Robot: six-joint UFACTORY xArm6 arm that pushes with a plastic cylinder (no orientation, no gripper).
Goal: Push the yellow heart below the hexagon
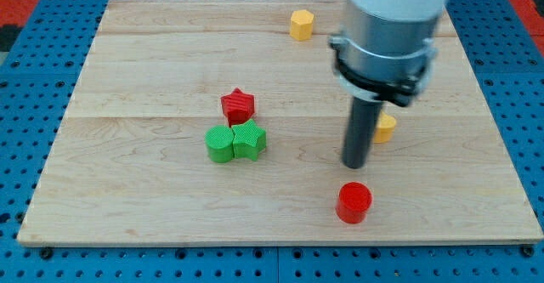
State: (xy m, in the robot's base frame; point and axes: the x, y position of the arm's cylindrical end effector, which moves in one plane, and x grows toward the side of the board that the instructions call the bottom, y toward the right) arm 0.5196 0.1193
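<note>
A yellow hexagon block (301,24) sits near the view's top, right of the middle. A second yellow block (385,127), probably the heart, lies at the view's right, partly hidden behind my rod. My tip (354,164) rests on the board just left of and slightly below that yellow block, close to it or touching it. A red cylinder (354,202) sits a short way below my tip.
A red star (238,106) sits left of the middle, with a green block (220,144) and a green star (249,139) touching each other just below it. The wooden board (127,70) lies on a blue pegboard.
</note>
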